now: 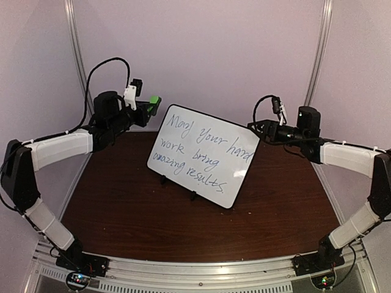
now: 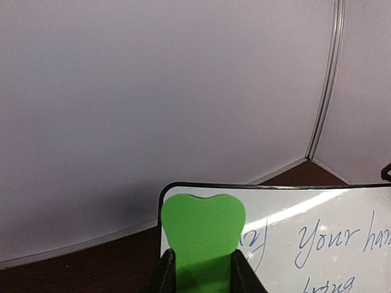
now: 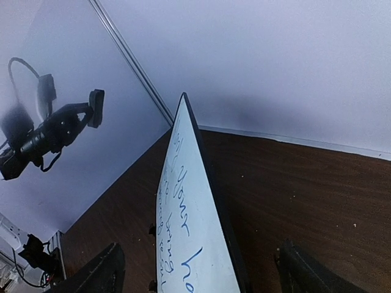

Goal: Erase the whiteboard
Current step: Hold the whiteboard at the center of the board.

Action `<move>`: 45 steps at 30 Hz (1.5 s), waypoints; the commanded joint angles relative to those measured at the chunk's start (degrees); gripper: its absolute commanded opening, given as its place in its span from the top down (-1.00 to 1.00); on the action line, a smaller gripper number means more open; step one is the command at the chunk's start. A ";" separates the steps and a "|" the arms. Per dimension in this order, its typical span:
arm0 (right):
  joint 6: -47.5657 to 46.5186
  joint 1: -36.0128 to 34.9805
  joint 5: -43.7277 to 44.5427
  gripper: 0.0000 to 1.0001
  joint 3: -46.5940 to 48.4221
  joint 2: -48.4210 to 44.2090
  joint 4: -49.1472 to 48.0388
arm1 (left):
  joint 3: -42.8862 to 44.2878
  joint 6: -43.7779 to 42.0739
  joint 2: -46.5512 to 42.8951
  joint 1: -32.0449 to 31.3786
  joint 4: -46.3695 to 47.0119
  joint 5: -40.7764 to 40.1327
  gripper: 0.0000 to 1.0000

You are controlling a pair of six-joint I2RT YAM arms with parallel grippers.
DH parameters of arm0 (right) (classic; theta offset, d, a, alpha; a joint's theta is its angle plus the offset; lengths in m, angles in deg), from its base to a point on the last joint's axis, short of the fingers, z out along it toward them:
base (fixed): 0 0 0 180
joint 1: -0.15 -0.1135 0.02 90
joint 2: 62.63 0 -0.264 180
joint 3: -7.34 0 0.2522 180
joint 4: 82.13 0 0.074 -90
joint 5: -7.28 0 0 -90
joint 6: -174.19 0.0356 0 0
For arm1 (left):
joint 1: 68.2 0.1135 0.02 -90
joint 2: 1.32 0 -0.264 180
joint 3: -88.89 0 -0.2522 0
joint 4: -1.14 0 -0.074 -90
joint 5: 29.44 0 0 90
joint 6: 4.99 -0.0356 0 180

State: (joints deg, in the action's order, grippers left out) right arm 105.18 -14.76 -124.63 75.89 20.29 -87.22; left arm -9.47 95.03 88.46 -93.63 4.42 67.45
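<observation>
Left gripper (image 2: 203, 271) pinching green heart-shaped eraser (image 2: 203, 229) by top-left corner of black-framed whiteboard (image 1: 204, 155), mid brown tabletop (image 1: 122, 207); right gripper (image 3: 201, 250) jaws wide open astride board's edge, gripping nothing.

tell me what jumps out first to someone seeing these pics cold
The whiteboard stands propped up at the middle of the brown table, covered in blue handwriting. The left gripper pinches a bright green eraser right at the board's upper left corner. The right gripper is open, with the board's right edge between its fingers.
</observation>
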 commanded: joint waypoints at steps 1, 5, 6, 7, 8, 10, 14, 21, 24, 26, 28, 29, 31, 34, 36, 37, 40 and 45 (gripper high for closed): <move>6.46 0.59 -5.81 -0.69 -0.88 1.69 -4.20 | -1.60 -2.14 1.57 1.21 11.52 6.56 0.48; 11.23 0.64 -6.88 -0.59 -3.72 2.73 -11.22 | -4.05 -2.20 2.99 1.41 16.87 9.05 0.48; 12.46 0.60 -6.52 -0.56 -4.88 2.62 -13.39 | -4.03 -2.33 3.45 1.43 17.61 9.48 0.49; 13.14 0.59 -6.17 -0.53 -5.88 2.53 -15.71 | -3.81 -2.56 4.02 1.51 17.90 9.95 0.49; 13.94 0.60 -5.87 -0.51 -6.86 2.44 -17.69 | -3.48 -2.75 4.56 1.59 18.00 10.45 0.49; 14.91 0.65 -5.21 -0.48 -8.07 2.45 -20.94 | -3.20 -2.74 5.54 1.85 18.78 11.38 0.49; 15.09 0.59 -4.38 -0.37 -7.65 4.06 -22.02 | -2.73 -3.86 6.79 2.18 20.07 12.07 0.49; 19.63 0.60 -5.70 -0.21 -5.63 9.20 -27.92 | -0.99 -3.30 9.23 4.10 21.33 13.69 0.50; 20.65 0.65 -5.81 -0.19 -5.05 10.94 -30.14 | -1.20 -3.41 9.13 4.20 21.44 14.31 0.50; 21.77 0.59 -6.03 -0.15 -4.83 12.00 -32.15 | -1.48 -3.51 8.95 4.25 21.46 14.28 0.49; 23.44 0.64 -6.54 -0.07 -4.38 13.18 -34.12 | -1.68 -3.73 8.92 4.25 21.45 14.39 0.50; 24.18 0.61 -6.86 -0.05 -4.20 13.76 -34.93 | -1.77 -3.84 8.92 4.25 21.35 14.44 0.50; 25.46 0.59 -7.34 0.03 -4.16 14.55 -36.80 | -1.78 -4.10 9.01 4.25 21.10 14.24 0.50; 26.11 0.59 -7.61 0.12 -4.01 14.77 -37.41 | -2.00 -4.30 8.95 4.25 20.86 14.17 0.50; 25.91 0.64 -7.65 0.22 -3.84 14.76 -37.09 | -2.05 -4.35 9.05 4.25 20.84 14.13 0.50; 25.86 0.60 -7.66 0.26 -3.73 14.77 -37.05 | -2.05 -4.46 9.14 4.25 20.80 14.17 0.50; 26.25 0.59 -7.98 0.48 -3.39 15.23 -37.49 | -1.79 -4.94 9.83 4.25 20.39 14.28 0.50; 26.60 0.59 -8.45 0.77 -3.36 15.62 -37.76 | -1.54 -5.43 10.74 4.25 19.99 14.25 0.50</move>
State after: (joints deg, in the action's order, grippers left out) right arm 131.28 -14.46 -131.89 71.23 35.44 -122.50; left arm -12.18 90.88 97.80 -89.66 22.19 81.05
